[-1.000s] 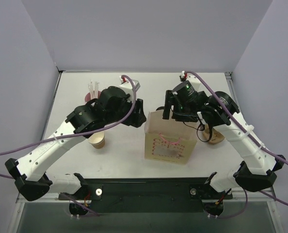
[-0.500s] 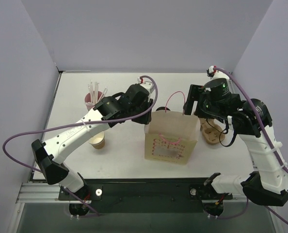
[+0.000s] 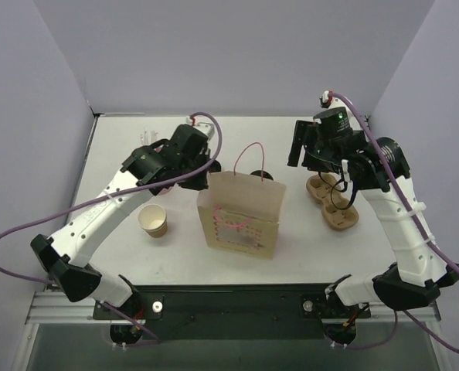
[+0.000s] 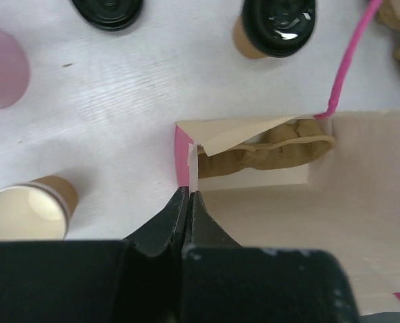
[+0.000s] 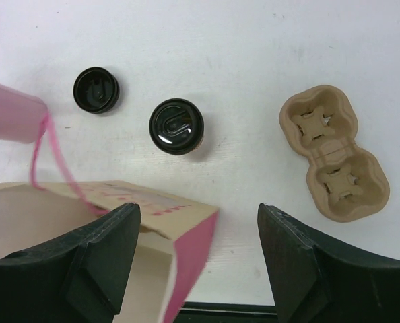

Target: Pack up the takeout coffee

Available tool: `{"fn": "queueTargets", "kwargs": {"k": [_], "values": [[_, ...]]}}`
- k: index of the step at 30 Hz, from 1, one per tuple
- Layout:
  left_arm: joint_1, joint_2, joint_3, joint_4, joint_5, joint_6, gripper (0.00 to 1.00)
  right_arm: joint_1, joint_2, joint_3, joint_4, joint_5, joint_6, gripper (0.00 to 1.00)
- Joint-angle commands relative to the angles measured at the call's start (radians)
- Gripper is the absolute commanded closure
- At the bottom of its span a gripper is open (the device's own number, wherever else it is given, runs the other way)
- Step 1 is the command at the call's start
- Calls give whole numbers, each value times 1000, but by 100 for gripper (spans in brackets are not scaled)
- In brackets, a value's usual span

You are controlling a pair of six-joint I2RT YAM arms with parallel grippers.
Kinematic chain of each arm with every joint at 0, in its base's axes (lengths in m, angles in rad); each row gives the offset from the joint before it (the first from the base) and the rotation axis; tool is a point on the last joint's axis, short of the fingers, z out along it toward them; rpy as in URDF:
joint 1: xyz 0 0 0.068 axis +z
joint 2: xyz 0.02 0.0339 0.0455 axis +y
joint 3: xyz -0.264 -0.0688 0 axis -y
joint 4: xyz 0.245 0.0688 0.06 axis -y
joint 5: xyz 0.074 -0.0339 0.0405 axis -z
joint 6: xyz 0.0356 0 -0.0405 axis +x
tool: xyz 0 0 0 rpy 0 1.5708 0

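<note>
The takeout coffee (image 5: 176, 126), a brown paper cup with a black lid, stands on the table just behind the paper bag (image 3: 241, 212); the left wrist view shows the coffee (image 4: 279, 23) too. My left gripper (image 4: 188, 195) is shut on the bag's rim at its pink left side fold, and from above the left gripper (image 3: 206, 166) sits at the bag's far left corner. A brown moulded piece (image 4: 274, 151) lies inside the bag. My right gripper (image 5: 200, 256) hangs open and empty over the bag's right corner (image 5: 186, 222), with the coffee ahead of it.
A loose black lid (image 5: 96, 89) lies left of the coffee. A pink cup (image 4: 1, 74) stands further left. A lidless paper cup (image 3: 154, 220) sits left of the bag. A moulded two-cup carrier (image 3: 334, 202) lies right of the bag.
My left gripper has shut on the bag's rim, and the bag has shifted left with it. The right arm has drawn off the bag and stays open.
</note>
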Motion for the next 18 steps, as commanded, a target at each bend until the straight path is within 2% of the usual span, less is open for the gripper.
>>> {"fn": "queueTargets", "kwargs": {"k": [1,9,13,16,17,18], "values": [[93,-136,-48,-40,24,49,100,-57,58,27,52,-20,-27,29],[142,-186,-91,-49,49,89,100,-175,169,-45,195,-142,-68,29],[147,-191,-91,-66,49,78,91,-177,272,-86,247,-280,-113,28],[152,-206,-86,-87,40,76,74,-168,329,-115,260,-337,-128,26],[152,-211,-85,-97,32,75,66,-163,344,-116,263,-351,-134,25],[152,-215,-85,-100,26,75,53,-160,379,-111,266,-357,-142,25]]}}
